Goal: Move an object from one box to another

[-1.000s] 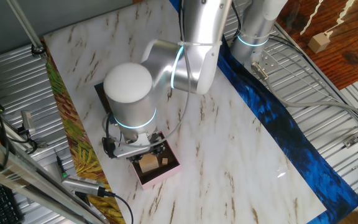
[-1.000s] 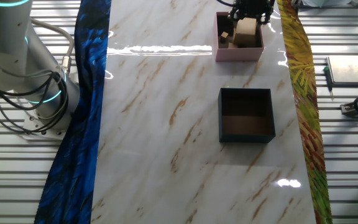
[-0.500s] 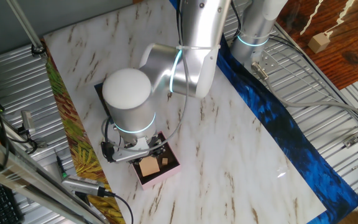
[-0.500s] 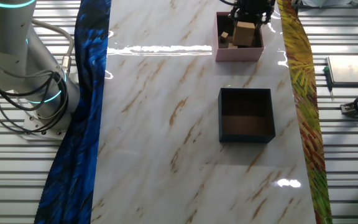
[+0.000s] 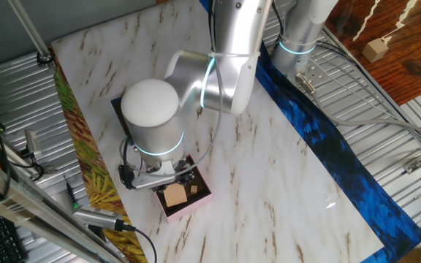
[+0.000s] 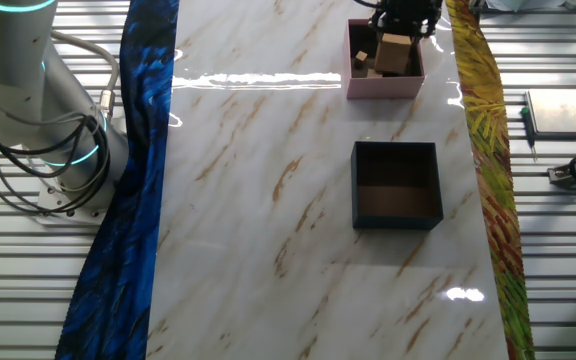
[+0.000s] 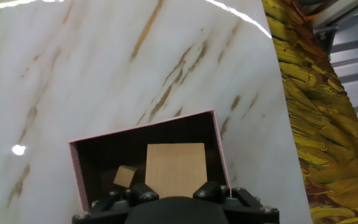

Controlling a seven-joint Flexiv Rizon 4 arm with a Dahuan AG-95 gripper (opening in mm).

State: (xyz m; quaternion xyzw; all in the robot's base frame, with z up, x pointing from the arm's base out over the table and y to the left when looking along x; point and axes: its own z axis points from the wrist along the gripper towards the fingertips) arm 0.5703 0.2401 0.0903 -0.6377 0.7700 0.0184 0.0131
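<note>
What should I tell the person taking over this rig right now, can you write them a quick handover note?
Gripper: low over the pink box; the jaws are visible in the hand view, but whether they grip the large wooden block cannot be told.
Things: the large block and a small wooden block are in the pink box. The navy-blue box looks empty.
Done: no transfer is visible.
Left: if the move goes from pink to blue, check the grip, lift the block, carry it over and release it in the navy-blue box.

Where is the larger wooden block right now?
The larger wooden block sits inside the pink box, right beside a smaller wooden block and directly under the hand, near the table's yellow-patterned edge strip.
</note>
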